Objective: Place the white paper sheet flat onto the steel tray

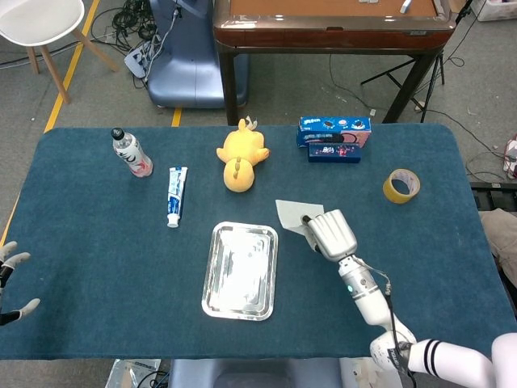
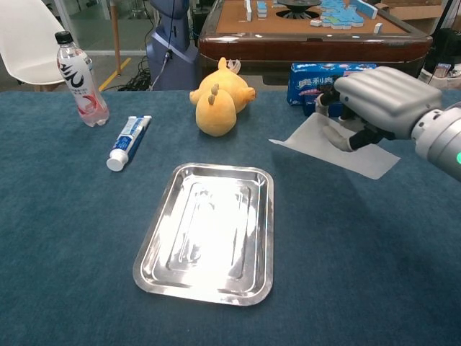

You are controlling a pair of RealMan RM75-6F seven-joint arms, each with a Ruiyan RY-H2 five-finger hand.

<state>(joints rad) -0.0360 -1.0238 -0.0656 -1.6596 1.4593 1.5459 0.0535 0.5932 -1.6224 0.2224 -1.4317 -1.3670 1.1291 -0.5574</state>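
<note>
The right hand (image 2: 378, 101) holds the paper (image 2: 333, 146) above the table (image 2: 65, 245), to the right of the tray (image 2: 209, 231). The paper hangs tilted, its left corner near the tray's far right corner but apart from it. The tray lies flat in the middle, with nothing in it. Behind it sits a yellow toy (image 2: 218, 97). To the left lie a toothpaste tube (image 2: 129, 141) and an upright bottle (image 2: 79, 79). A blue box (image 2: 317, 83) stands behind the hand, partly hidden by it
</note>
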